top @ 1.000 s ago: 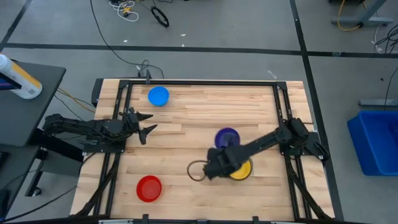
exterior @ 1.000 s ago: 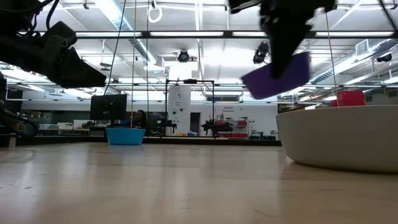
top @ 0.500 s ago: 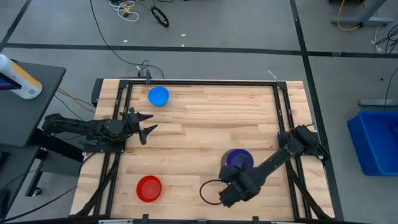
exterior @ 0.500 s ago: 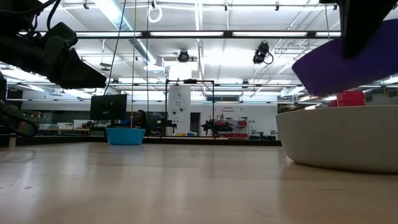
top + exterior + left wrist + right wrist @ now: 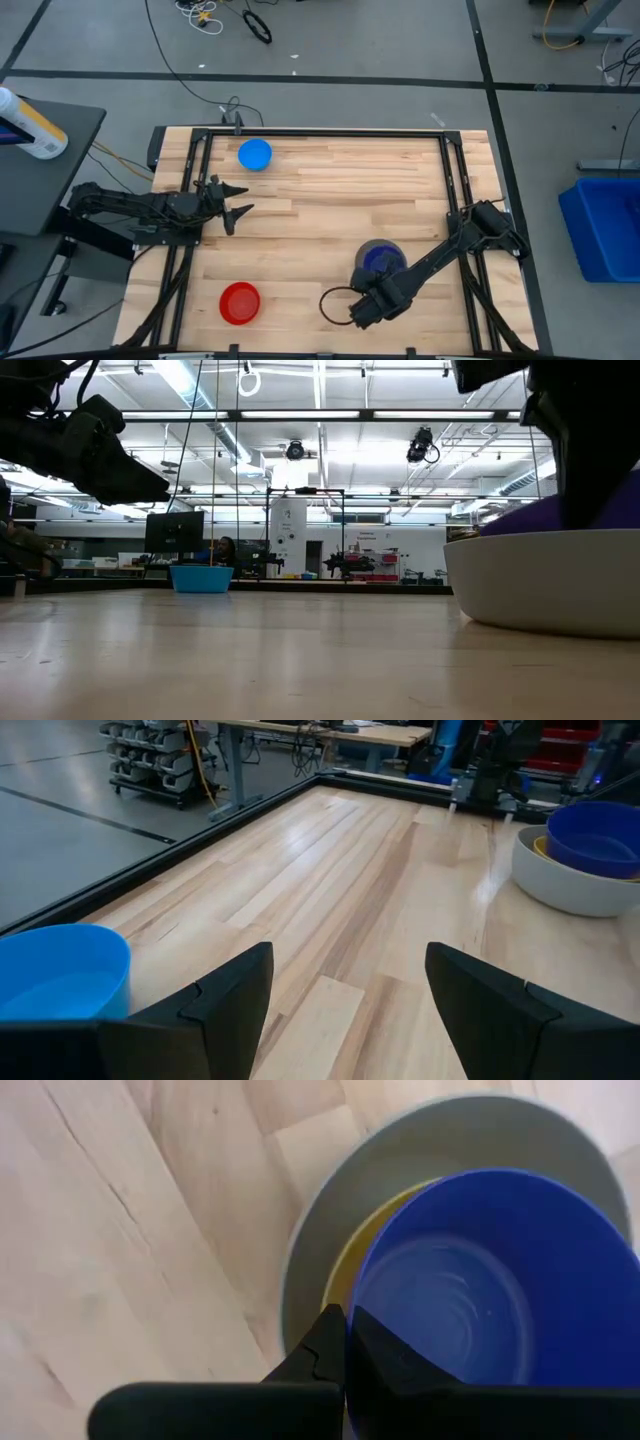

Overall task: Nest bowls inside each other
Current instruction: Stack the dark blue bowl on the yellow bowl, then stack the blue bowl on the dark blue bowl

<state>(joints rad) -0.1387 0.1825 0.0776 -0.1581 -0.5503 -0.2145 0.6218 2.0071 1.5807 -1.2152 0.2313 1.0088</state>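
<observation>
The pale grey bowl stands near the table's right front with the yellow bowl inside it. My right gripper is shut on the dark blue bowl, which is sunk into those two; its rim shows above the grey bowl. The light blue bowl sits at the far left and the red bowl at the near left. My left gripper waits open at the table's left side, touching nothing. My right gripper pinches the dark blue bowl's rim on the side toward the table's near edge, one finger outside the wall and one inside. The fingers point steeply down from above. The bowl's lower part lies inside the yellow bowl; whether it rests there I cannot tell.
The left wrist view shows the light blue bowl close by my left gripper and the grey stack across bare wood. A black frame runs round the table's edges.
My right gripper has carried the dark blue bowl toward the table's near edge and down, rolling at the wrist. The bowl, held high and tilted a second ago, has sunk behind the grey bowl's rim, over the yellow bowl.
</observation>
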